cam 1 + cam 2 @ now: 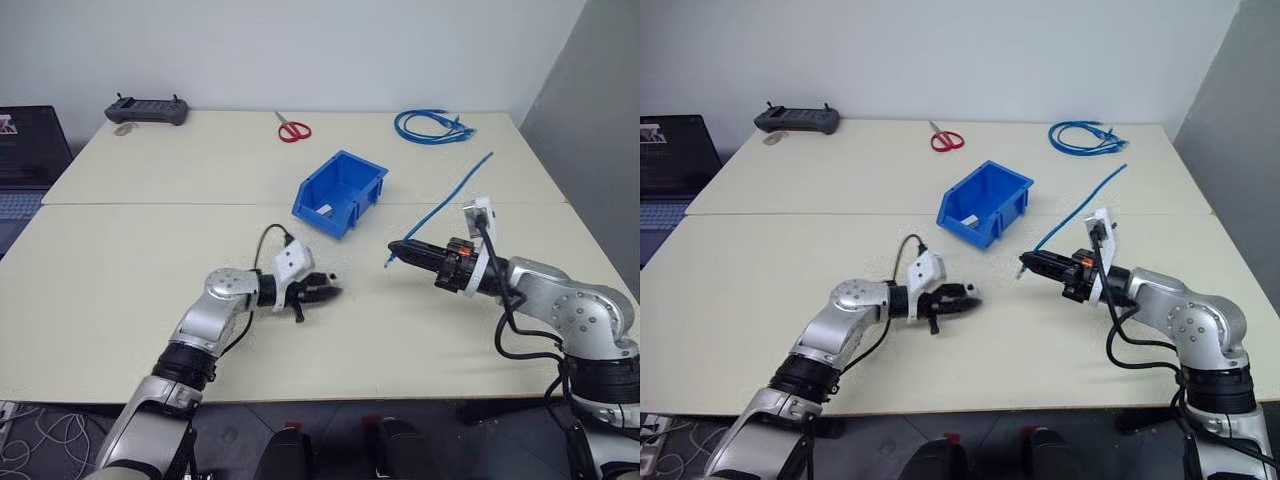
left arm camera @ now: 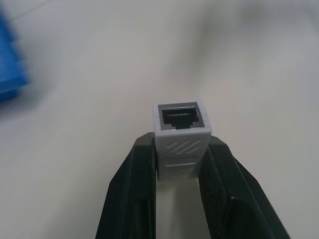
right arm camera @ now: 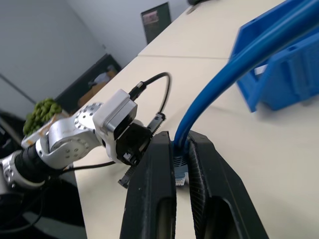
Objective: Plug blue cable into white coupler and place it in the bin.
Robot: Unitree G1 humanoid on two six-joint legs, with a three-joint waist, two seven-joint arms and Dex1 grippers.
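Both jaws clamped — white coupler [image 2: 181, 130], blue cable [image 3: 234, 74].

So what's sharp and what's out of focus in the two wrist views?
Left wrist view: white coupler and its socket sharp, table and bin blurred. Right wrist view: left gripper fairly sharp, blue cable soft up close.

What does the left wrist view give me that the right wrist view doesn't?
Left wrist view alone: the white coupler clamped between the left gripper's fingers, its open socket facing the camera.

Right wrist view alone: the blue cable held near its plug end in the right gripper, and the left gripper seen from outside, pointing toward the right one.

Both: the table and part of the bin.
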